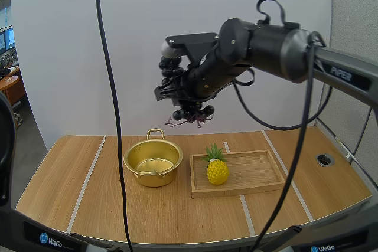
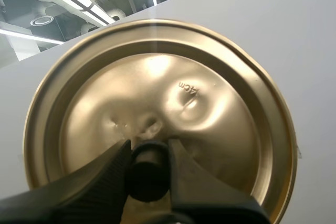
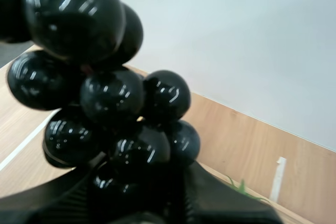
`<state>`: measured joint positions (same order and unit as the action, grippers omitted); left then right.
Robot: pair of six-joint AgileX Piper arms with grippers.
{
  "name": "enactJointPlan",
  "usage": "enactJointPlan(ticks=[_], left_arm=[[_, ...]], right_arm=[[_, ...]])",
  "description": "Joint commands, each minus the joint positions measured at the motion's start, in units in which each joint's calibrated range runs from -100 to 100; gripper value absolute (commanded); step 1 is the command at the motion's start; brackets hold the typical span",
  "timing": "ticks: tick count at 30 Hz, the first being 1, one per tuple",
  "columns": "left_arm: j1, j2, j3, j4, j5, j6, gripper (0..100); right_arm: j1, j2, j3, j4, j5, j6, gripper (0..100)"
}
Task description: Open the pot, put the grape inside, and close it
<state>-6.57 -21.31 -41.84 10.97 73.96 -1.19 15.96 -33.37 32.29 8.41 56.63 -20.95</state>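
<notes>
On the desk, beside the wooden tray, the pot stands open. The left jaws clench the lid, holding it away so the mouth is free. The right jaws grip the bunch of grapes high over the desk, up behind the pot — raised for the drop, not yet lowered.

Bright, even light from overhead fills the high view; the pot and the pineapple throw only faint, soft shadows on the table, whose edges bow with lens distortion. The lid has a soft gold sheen with pale glare patches. White highlights dot the grapes
</notes>
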Motion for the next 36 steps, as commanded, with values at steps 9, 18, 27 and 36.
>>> enactJointPlan(ticks=[9,18,27,36], left_arm=[[0.06,-0.4,-0.4,0.8,-2.5,-0.5,0],[0.06,-0.4,-0.4,0.8,-2.5,-0.5,0],[0.06,-0.4,-0.4,0.8,-2.5,-0.5,0],[0.06,-0.4,-0.4,0.8,-2.5,-0.5,0]], right_arm=[[3.0,10.1,-0.1,0.3,-11.5,-0.3,0],[3.7,18.2,-7.2,-0.1,-6.9,-0.3,0],[3.7,24.8,-9.4,-0.1,-6.4,-0.3,0],[3.7,31.7,-9.4,-0.1,-7.2,-0.3,0]])
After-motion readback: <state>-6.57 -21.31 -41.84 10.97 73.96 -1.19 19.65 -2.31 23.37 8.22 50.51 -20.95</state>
